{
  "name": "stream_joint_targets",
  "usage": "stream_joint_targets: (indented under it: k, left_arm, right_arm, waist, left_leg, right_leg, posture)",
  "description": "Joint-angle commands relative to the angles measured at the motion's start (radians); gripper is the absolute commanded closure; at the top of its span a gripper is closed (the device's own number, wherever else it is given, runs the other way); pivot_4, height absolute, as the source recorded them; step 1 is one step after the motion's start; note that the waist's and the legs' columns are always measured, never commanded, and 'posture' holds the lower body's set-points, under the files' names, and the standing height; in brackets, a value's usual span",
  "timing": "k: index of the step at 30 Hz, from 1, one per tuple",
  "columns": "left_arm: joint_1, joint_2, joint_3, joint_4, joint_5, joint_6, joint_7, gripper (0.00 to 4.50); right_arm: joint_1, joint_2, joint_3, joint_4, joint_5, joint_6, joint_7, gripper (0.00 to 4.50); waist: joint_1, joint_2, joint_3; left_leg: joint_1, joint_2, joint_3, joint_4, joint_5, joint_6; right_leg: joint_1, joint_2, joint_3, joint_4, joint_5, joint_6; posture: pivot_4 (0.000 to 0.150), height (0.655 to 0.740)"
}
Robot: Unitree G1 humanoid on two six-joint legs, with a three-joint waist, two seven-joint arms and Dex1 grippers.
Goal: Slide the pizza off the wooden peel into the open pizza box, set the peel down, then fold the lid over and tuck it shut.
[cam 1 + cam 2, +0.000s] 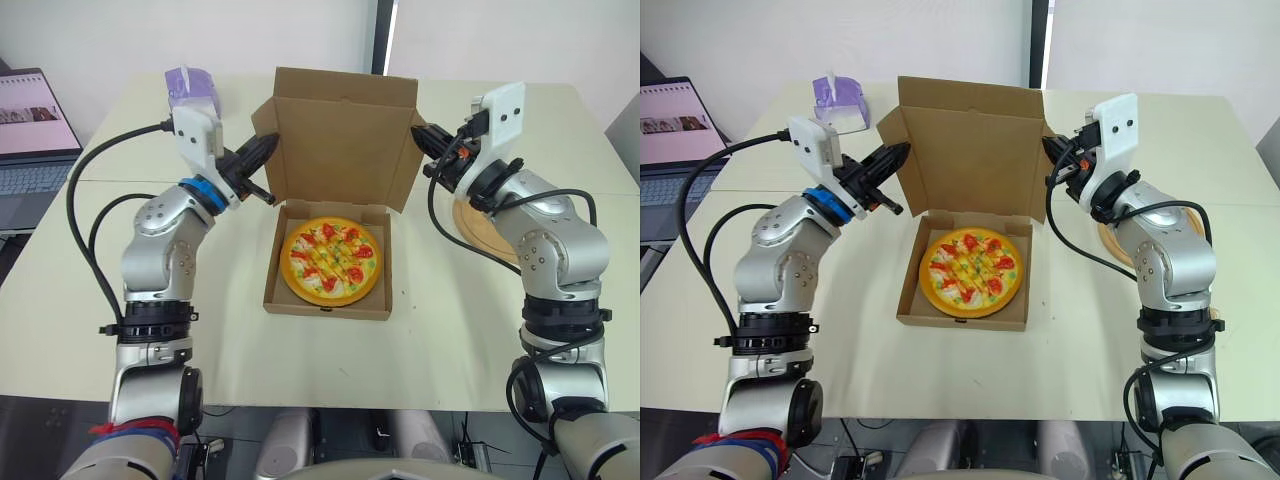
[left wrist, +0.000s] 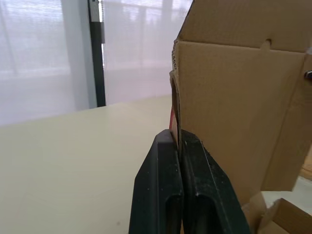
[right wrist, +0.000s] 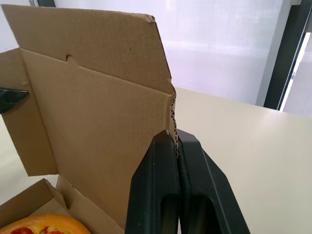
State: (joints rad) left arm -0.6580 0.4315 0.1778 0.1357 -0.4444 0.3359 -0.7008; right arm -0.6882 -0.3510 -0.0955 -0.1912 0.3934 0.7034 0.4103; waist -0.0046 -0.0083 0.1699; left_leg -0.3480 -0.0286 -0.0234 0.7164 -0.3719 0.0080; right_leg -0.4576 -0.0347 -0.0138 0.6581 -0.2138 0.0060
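A toy pizza lies flat in the base of the brown cardboard box. The lid stands upright behind it. My left gripper is at the lid's left side flap, and in the left wrist view its fingers are shut on the flap's edge. My right gripper is at the lid's right side, shut on the corrugated edge there. The round wooden peel rests on the table to the right of the box, partly hidden behind my right arm.
A laptop sits open at the far left of the table. A purple packet stands at the back left, behind my left wrist. The table's front edge runs well below the box.
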Motion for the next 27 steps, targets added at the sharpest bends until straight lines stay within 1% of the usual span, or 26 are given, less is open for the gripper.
stream_joint_targets:
  k: [1, 3, 9, 15, 20, 26, 27]
  left_arm:
    - [-0.081, 0.044, 0.041, 0.021, -0.049, -0.006, -0.061, 3.53]
    - [-0.117, 0.062, 0.052, 0.049, -0.078, 0.018, -0.096, 2.94]
    - [-0.171, 0.107, 0.048, 0.122, -0.089, 0.086, -0.144, 2.94]
    - [-0.197, 0.142, 0.039, 0.217, -0.063, 0.104, -0.204, 2.94]
    - [-0.224, 0.135, 0.028, 0.24, -0.067, 0.113, -0.236, 2.94]
    - [-0.244, 0.115, 0.021, 0.276, -0.043, 0.081, -0.225, 2.94]
    - [-0.248, 0.112, 0.022, 0.281, -0.038, 0.073, -0.221, 3.12]
  right_arm:
    - [-0.024, -0.003, -0.003, -0.034, 0.008, -0.018, 0.001, 4.5]
    - [-0.026, -0.005, -0.002, -0.033, 0.008, -0.018, 0.003, 4.5]
    - [-0.028, -0.006, -0.002, -0.033, 0.009, -0.018, 0.006, 4.5]
    - [-0.029, -0.004, -0.002, -0.039, 0.014, -0.014, 0.005, 4.5]
    - [-0.027, -0.004, -0.002, -0.045, 0.018, -0.01, 0.005, 4.5]
    - [-0.025, -0.002, 0.001, -0.05, 0.023, -0.006, 0.004, 4.5]
    - [-0.025, -0.002, 0.001, -0.051, 0.024, -0.005, 0.003, 4.5]
  waist:
    - [0.001, 0.0, 0.0]
    - [0.001, 0.0, 0.0]
    - [-0.001, 0.0, 0.0]
    - [-0.002, 0.0, 0.0]
    - [-0.002, 0.0, 0.0]
    - [-0.002, 0.0, 0.0]
    - [-0.002, 0.0, 0.0]
  left_leg:
    - [0.0, 0.0, 0.0, 0.0, 0.0, 0.0]
    - [0.0, 0.0, 0.0, 0.0, 0.0, 0.0]
    - [0.0, 0.0, 0.0, 0.0, 0.0, 0.0]
    - [0.0, 0.0, 0.0, 0.0, 0.0, 0.0]
    - [0.0, 0.0, 0.0, 0.0, 0.0, 0.0]
    - [0.0, 0.0, 0.0, 0.0, 0.0, 0.0]
    - [0.0, 0.0, 0.0, 0.0, 0.0, 0.0]
  right_leg:
    - [0.0, 0.0, 0.0, 0.0, 0.0, 0.0]
    - [0.0, 0.0, 0.0, 0.0, 0.0, 0.0]
    - [0.0, 0.0, 0.0, 0.0, 0.0, 0.0]
    - [0.0, 0.0, 0.0, 0.0, 0.0, 0.0]
    - [0.0, 0.0, 0.0, 0.0, 0.0, 0.0]
    - [0.0, 0.0, 0.0, 0.0, 0.0, 0.0]
    - [0.0, 0.0, 0.0, 0.0, 0.0, 0.0]
  posture:
    - [0.15, 0.7251]
    - [0.15, 0.7251]
    - [0.15, 0.7251]
    - [0.15, 0.7251]
    - [0.15, 0.7251]
    - [0.15, 0.7251]
    - [0.15, 0.7251]
